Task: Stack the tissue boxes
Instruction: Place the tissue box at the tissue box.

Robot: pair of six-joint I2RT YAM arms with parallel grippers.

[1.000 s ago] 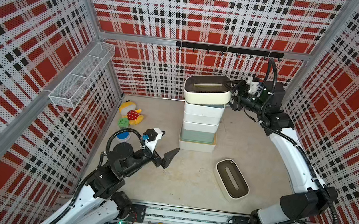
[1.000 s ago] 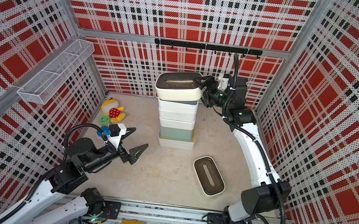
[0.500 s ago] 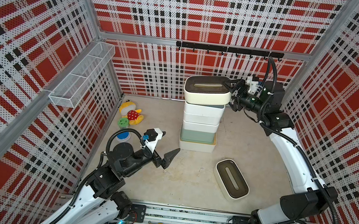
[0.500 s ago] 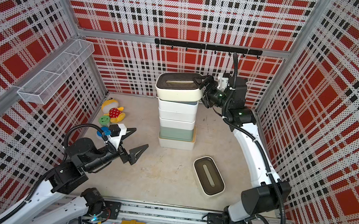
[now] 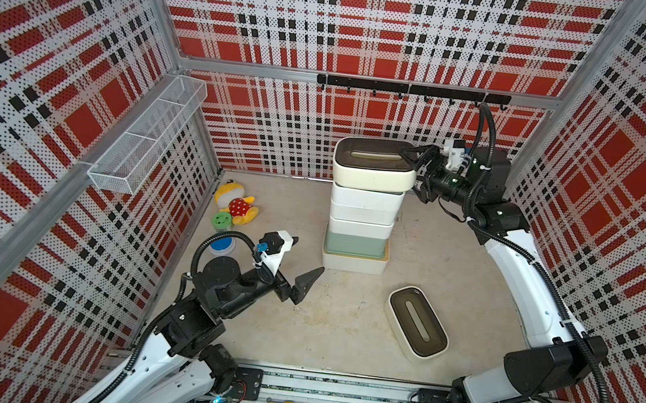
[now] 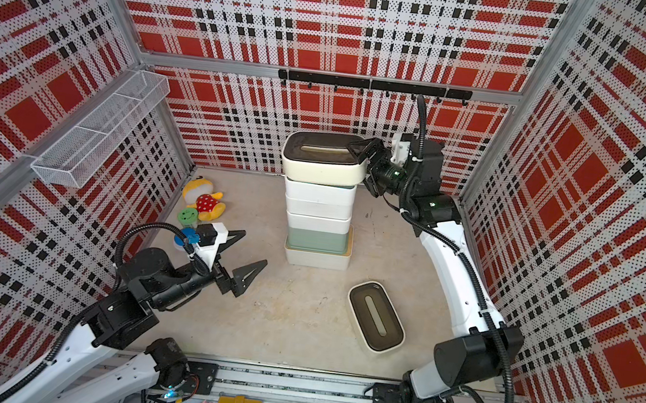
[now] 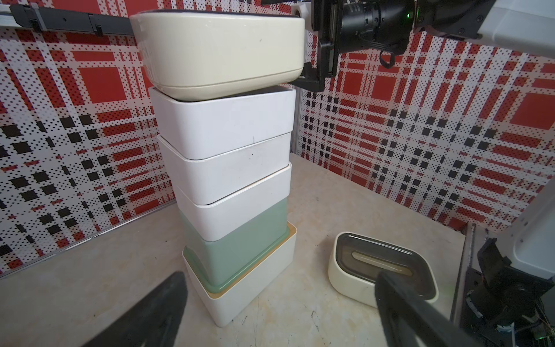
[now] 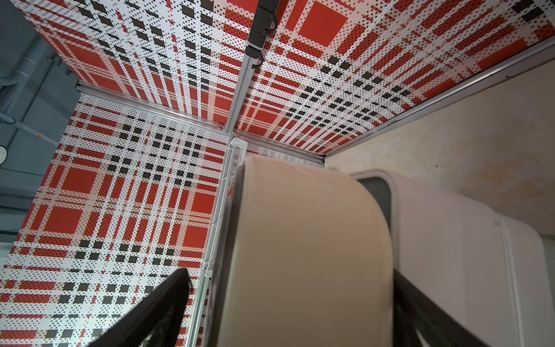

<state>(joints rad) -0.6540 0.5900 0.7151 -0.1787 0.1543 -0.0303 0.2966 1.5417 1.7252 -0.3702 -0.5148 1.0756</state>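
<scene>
A stack of tissue boxes (image 5: 362, 211) stands at the back middle of the floor, white ones over a mint-green box (image 5: 354, 245) on a tan-lidded base (image 7: 255, 282). On top lies a cream box with a dark lid (image 5: 373, 173) (image 6: 323, 169), overhanging the one beneath. My right gripper (image 5: 415, 171) (image 6: 365, 168) (image 8: 289, 276) is open, straddling that box's right end; one finger (image 8: 168, 300) stands clear of the lid. Another dark-lidded box (image 5: 417, 325) (image 7: 375, 264) lies alone on the floor at front right. My left gripper (image 5: 306, 257) (image 6: 254, 248) (image 7: 279, 288) hangs open and empty, well above the floor, left of the stack.
A yellow-red plush toy (image 5: 235, 204), a green disc (image 5: 221, 220) and a blue disc (image 5: 221, 245) lie by the left wall. A wire basket (image 5: 144, 139) hangs on that wall, and a black hook rail (image 5: 410, 90) runs along the back wall above the stack.
My right gripper's jaws have spread wider around the end of the top box. The box stays on the stack. The left arm has not moved.
</scene>
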